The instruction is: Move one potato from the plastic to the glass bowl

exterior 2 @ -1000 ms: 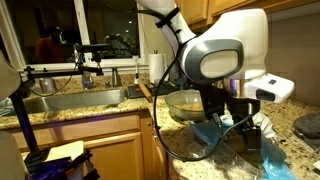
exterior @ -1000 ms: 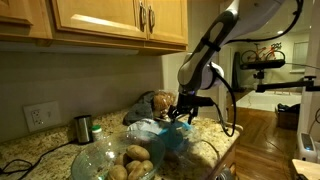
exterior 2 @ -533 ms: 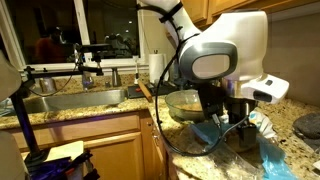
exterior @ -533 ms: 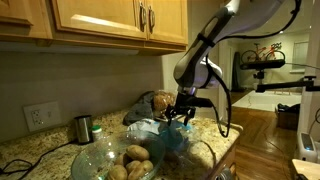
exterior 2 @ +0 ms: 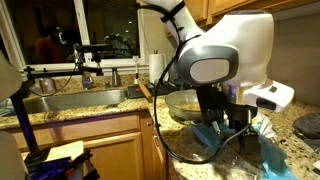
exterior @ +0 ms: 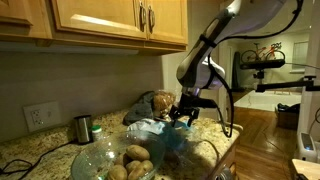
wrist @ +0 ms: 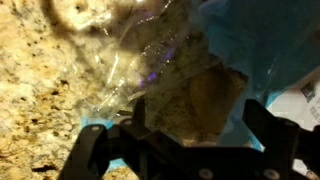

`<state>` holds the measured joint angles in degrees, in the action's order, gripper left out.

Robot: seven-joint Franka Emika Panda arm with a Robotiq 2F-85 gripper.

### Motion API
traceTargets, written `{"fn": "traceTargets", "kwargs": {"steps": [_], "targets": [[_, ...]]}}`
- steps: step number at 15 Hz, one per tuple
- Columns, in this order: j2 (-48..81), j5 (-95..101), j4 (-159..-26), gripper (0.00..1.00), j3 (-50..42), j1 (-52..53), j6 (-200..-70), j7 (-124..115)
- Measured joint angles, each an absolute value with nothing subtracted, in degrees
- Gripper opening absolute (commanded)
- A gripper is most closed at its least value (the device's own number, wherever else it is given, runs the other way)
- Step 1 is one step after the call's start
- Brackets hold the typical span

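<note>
Position of the black two-finger gripper (exterior: 184,116) has shifted slightly over the light-blue crinkly plastic receptacle (exterior: 157,130), beside the large clear glass bowl (exterior: 93,158). Jaws wide apart, empty; tan potato (wrist: 205,100) lies in the plastic between them.

in an exterior view, set low and close behind the glass bowl (exterior: 86,156) on the worktop (exterior: 25,155), facing the arm (exterior: 205,50) and cupboards (exterior: 100,20). in an exterior view, close beside the arm (exterior 2: 225,55), facing sink (exterior 2: 70,100) and window (exterior 2: 90,30). shared: arm, glass bowl (exterior 2: 183,103). wrist view looking down, very near the plastic (wrist: 260,40).

glass bowl (exterior: 93,157) cut by bottom edge, plastic (exterior 2: 208,134) partly behind arm (exterior 2: 226,66), wrist view blurred
</note>
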<state>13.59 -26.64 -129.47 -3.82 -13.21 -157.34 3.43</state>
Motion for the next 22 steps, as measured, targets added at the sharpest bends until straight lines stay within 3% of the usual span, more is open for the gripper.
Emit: {"fn": "traceTargets", "kwargs": {"steps": [22], "targets": [[9.66, -24.21, -132.10, 1.00, -5.94, -13.03, -157.26, 2.89]]}}
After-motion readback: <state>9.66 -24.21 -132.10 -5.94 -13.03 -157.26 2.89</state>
